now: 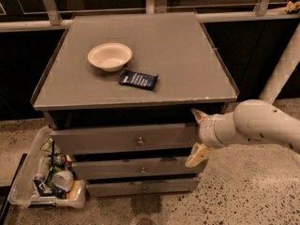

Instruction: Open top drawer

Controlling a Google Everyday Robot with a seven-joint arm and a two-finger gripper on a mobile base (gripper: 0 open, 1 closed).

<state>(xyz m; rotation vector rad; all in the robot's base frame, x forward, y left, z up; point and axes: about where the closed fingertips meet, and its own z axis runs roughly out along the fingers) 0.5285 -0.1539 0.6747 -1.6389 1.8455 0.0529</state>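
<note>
The top drawer (108, 139) is the widest grey front of three under the cabinet top, with a small round metal knob (139, 141) at its centre. Its front stands about flush with the cabinet, and nothing of its inside shows. My gripper (197, 136) is at the right end of this drawer front, well right of the knob. It is open, with one cream fingertip (198, 115) at the drawer's upper right corner and the other (195, 157) just below its lower right corner. My white arm (262, 123) reaches in from the right.
Two shorter drawer fronts (140, 168) (143, 187) sit below. On the cabinet top (187, 64) lie a white bowl (110, 56) and a dark snack packet (138, 79). A clear bin of rubbish (47, 177) stands on the floor at the left. A white post (283, 67) rises at the right.
</note>
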